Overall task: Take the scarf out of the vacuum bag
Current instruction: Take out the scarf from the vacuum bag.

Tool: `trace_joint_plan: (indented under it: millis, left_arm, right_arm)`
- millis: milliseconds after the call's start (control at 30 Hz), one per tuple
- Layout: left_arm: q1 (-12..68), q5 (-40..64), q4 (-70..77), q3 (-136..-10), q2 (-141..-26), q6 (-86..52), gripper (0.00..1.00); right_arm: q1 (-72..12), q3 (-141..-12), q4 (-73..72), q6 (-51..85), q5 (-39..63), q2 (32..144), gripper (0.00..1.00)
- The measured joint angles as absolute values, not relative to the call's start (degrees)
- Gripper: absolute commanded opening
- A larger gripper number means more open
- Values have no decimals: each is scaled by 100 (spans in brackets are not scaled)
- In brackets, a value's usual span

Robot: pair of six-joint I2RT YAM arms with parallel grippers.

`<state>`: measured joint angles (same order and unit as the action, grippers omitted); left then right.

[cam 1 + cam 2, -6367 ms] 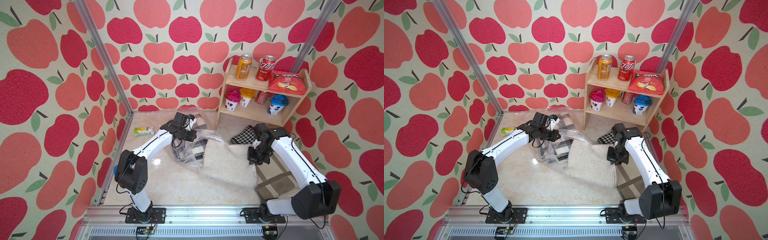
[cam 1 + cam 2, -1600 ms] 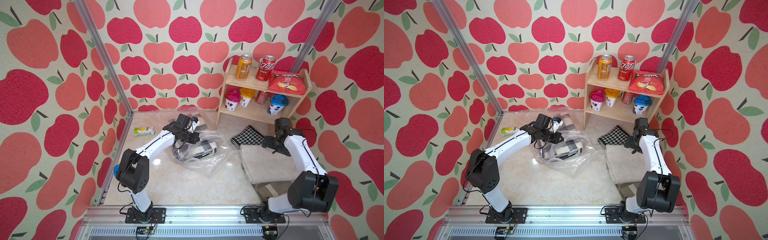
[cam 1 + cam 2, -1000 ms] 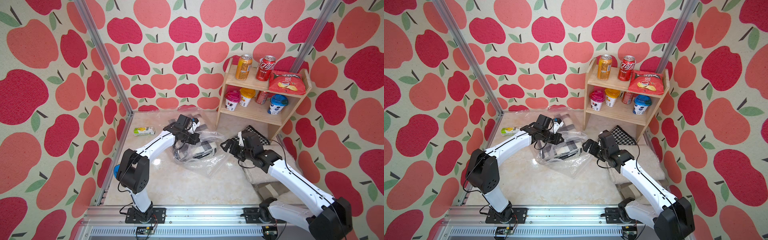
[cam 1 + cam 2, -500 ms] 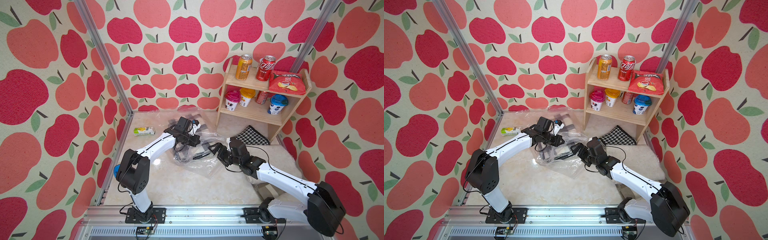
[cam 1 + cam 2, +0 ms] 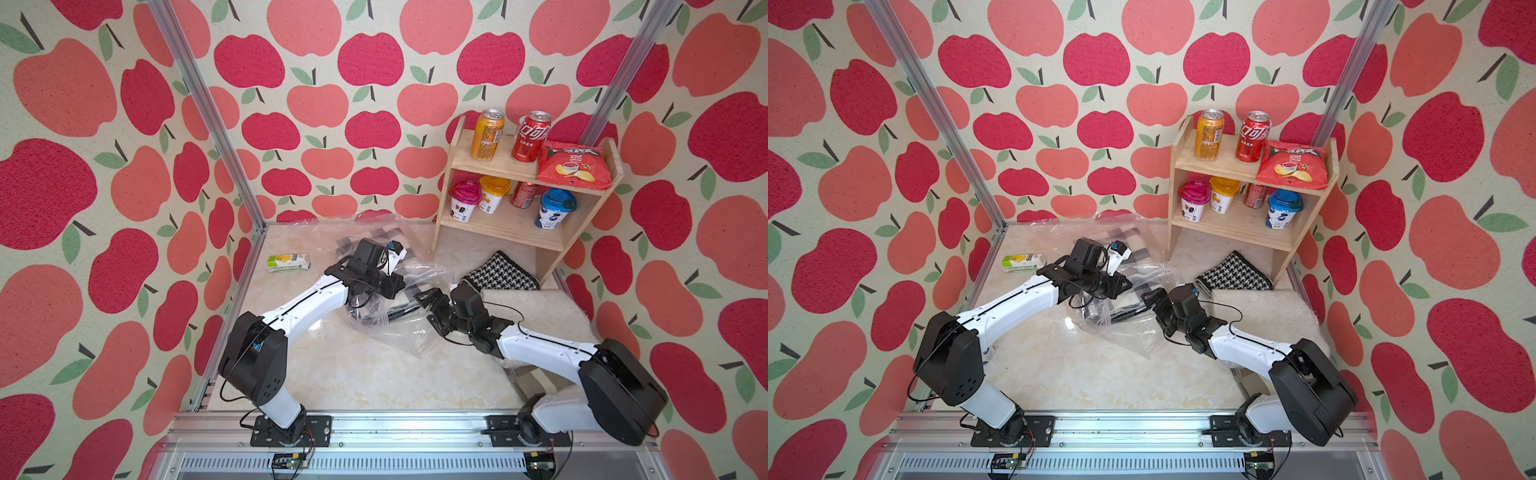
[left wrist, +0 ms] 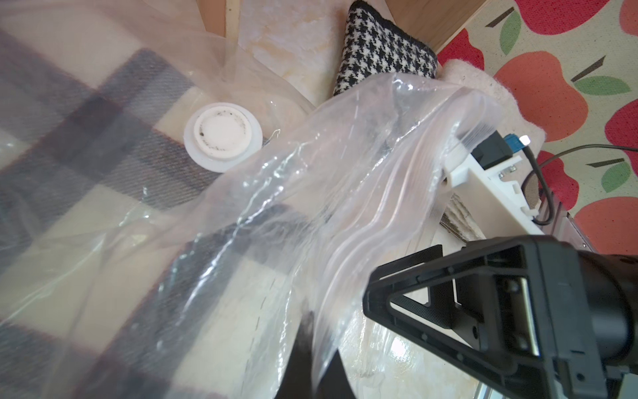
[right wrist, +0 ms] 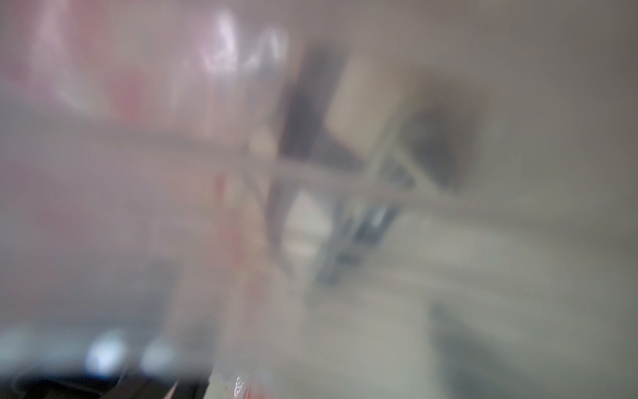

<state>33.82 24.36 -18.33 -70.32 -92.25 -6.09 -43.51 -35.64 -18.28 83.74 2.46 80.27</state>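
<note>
The task is sitting partway along, with the main step not yet done. The plaid scarf point(image 6: 103, 165) is lying wholly inside the vacuum bag point(image 5: 409, 338). The bag is sprawling on the table just beside the wooden shelf point(image 5: 498, 226), toward the left arm's side of it. The bag's white valve cap point(image 6: 222, 136) is resting on the plastic directly over the scarf.

What is looking done is the opening of the bag. The left gripper point(image 5: 390, 286) is pinching the ridged upper lip of the mouth, jaws shut on the plastic. It is holding that lip up off the scarf, so the opening is gaping toward the shelf side. The right gripper point(image 5: 428, 311) is reaching at that opening from the shelf side, jaws spread wide and gripping nothing.

The right wrist view is smeared, probably by plastic lying close against the lens. So I cannot tell whether its fingertips are already inside the mouth or touching the fabric.

The whole extraction is remaining: pushing in past the lip, closing on a fold of the scarf, drawing it out while the left gripper is keeping the bag back, and setting it down clear of the plastic.

Two folded cloths, a houndstooth one point(image 5: 498, 274) and a cream one point(image 5: 548, 307), are lying outside the bag just in front of the shelf.
</note>
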Motion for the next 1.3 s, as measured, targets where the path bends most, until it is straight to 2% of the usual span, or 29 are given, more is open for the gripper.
trace_joint_plan:
  millis: [500, 1300]
  left_arm:
    - [3520, 1831, -1726, -6438, -8383, -676, 0]
    - [3457, 1671, -1682, -6101, -8355, -788, 0]
  right_arm:
    - [-4274, -3645, -3583, 8914, 694, 9483, 94]
    - [-4185, -4097, -4248, 9295, 913, 10106, 91]
